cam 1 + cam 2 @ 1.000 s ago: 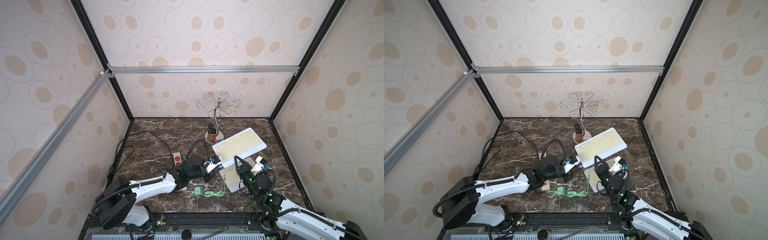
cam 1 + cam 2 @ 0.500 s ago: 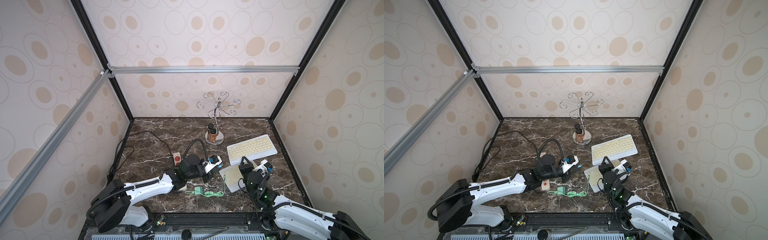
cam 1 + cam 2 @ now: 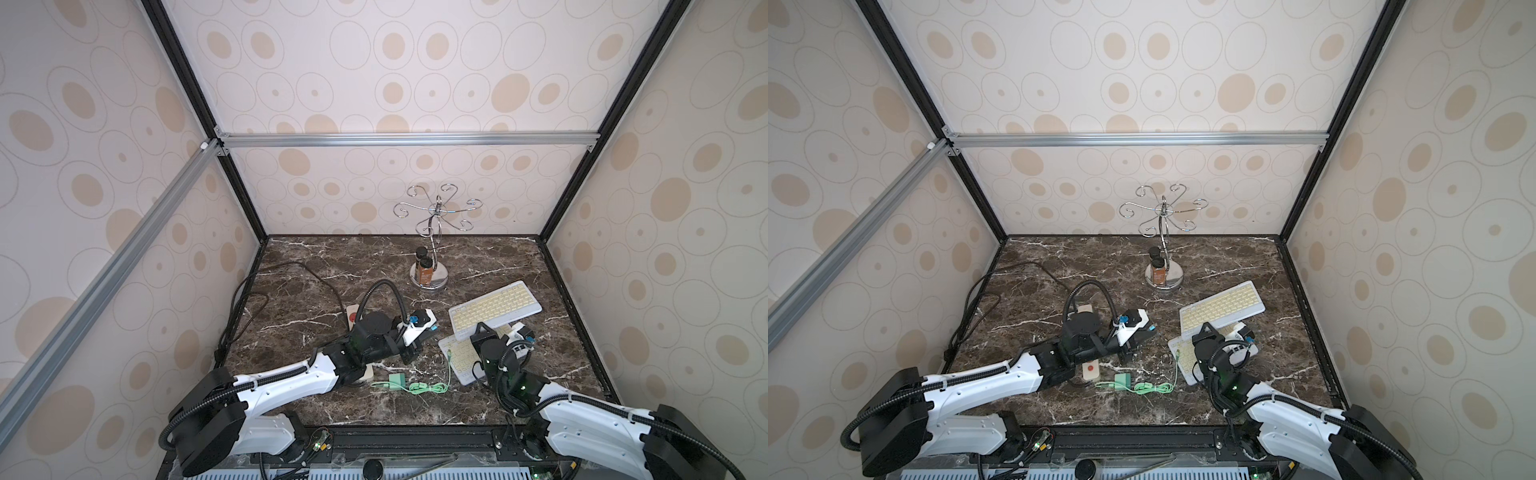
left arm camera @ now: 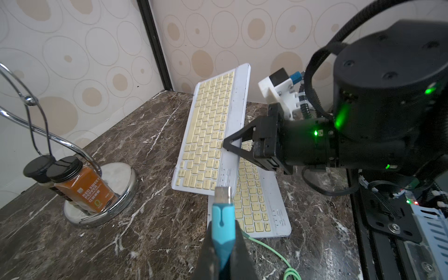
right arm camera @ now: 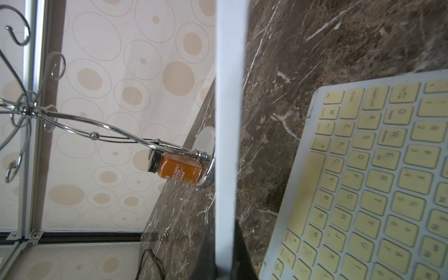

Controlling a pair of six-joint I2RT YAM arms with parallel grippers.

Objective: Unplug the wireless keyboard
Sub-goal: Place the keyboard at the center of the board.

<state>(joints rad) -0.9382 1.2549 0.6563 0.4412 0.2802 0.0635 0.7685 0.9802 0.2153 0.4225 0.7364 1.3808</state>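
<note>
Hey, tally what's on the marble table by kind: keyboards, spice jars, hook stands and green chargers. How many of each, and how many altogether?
Keyboards: 2, one tilted over one lying flat
Spice jars: 2, one orange, one behind it
Chrome hook stand: 1
Green charger: 1
Total: 6
</note>
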